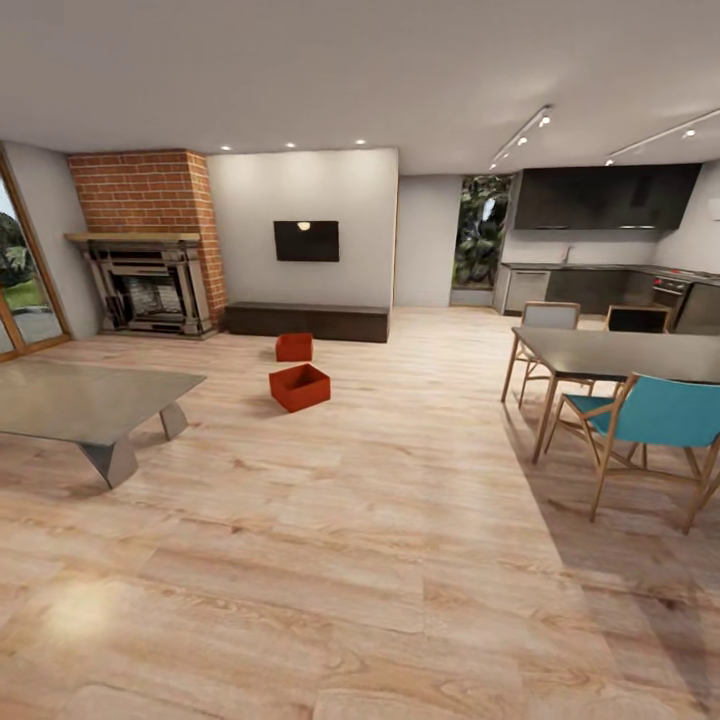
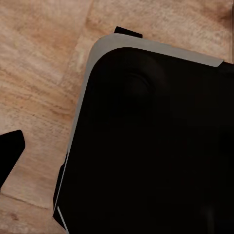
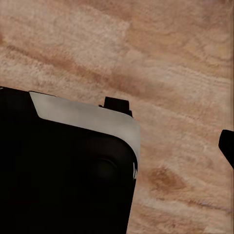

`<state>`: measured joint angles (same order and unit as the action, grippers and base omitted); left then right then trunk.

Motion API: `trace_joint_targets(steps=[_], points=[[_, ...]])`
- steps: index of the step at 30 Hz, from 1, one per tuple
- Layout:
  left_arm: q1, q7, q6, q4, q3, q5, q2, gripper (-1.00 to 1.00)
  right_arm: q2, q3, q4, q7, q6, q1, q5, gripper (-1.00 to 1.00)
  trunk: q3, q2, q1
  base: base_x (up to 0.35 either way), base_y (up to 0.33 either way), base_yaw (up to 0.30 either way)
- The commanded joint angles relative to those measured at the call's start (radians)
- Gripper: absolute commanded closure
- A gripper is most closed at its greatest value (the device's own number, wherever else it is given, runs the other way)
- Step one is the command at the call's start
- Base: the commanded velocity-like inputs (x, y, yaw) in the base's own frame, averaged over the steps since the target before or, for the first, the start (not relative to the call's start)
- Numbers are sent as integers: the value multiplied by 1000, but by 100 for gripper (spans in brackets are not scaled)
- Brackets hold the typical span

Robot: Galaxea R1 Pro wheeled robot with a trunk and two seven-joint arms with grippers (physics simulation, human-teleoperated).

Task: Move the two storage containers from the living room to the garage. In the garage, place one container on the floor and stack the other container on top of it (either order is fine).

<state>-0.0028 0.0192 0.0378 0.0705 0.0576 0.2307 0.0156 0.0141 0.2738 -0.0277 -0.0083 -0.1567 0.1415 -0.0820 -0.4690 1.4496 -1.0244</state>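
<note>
Two orange-red open-top storage containers sit on the living room's light wood-plank floor (image 1: 380, 560), well ahead of me. The nearer container (image 1: 299, 387) stands turned at an angle. The farther container (image 1: 294, 347) is just behind it, close to the long dark bench (image 1: 306, 321). In the left wrist view, one dark fingertip (image 2: 10, 148) shows at the picture's edge beside my black base (image 2: 146, 146), over the planks. The right wrist view likewise has a fingertip (image 3: 228, 146) at its edge, next to the base (image 3: 63, 175). Both fingertips stand far out, with nothing held.
A low grey table (image 1: 85, 400) stands at the left. A dark dining table (image 1: 620, 352) with a blue chair (image 1: 655, 415) and other chairs is at the right. Brick fireplace (image 1: 150, 250), wall TV (image 1: 306, 241), glass doors (image 1: 20, 290) and a kitchen (image 1: 600, 270) line the far side.
</note>
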Motion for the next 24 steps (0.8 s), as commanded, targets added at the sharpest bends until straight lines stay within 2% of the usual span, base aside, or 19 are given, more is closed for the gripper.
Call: trace_joint_targets(steps=[1, 24], points=[[0, 1, 2, 0, 5, 1, 0, -100, 0, 8, -3, -1, -6, 1, -8, -100, -1, 0, -1, 323, 0, 0], [0, 1, 2, 0, 5, 1, 0, -100, 0, 8, -3, -1, -6, 1, -8, -100, -1, 0, -1, 323, 0, 0]])
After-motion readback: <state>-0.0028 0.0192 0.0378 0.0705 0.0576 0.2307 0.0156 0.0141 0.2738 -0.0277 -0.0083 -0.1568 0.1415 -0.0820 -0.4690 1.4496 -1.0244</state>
